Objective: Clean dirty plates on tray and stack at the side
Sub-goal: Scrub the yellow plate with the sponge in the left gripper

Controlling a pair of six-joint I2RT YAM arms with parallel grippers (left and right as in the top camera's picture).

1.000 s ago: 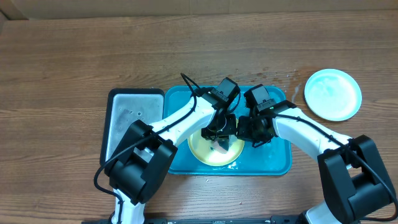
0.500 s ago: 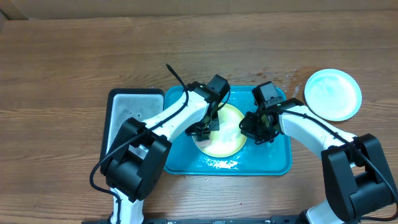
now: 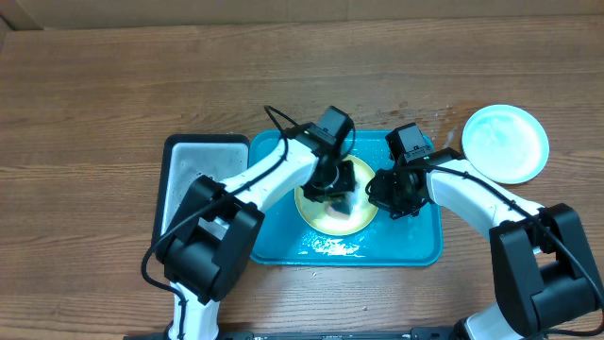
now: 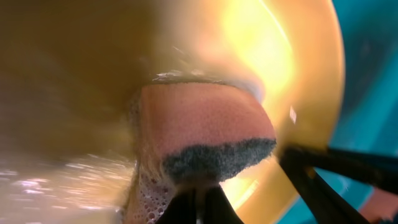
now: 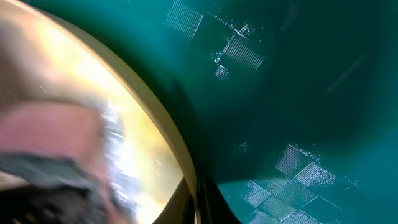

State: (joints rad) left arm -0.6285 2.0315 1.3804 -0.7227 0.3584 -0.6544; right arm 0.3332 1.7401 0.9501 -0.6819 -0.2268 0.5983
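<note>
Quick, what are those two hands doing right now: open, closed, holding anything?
Left hand: closed on the pink sponge with a dark scouring side.
Right hand: closed on the rim of the yellow-green round plastic plate.

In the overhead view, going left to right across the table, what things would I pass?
Black-rimmed grey metal tray → large teal-blue rectangular plastic tray, holding a yellow-green round plastic plate → light blue round plastic plate.

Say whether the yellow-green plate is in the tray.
In: the yellow-green plate lies inside the teal tray, within its rim.
</note>
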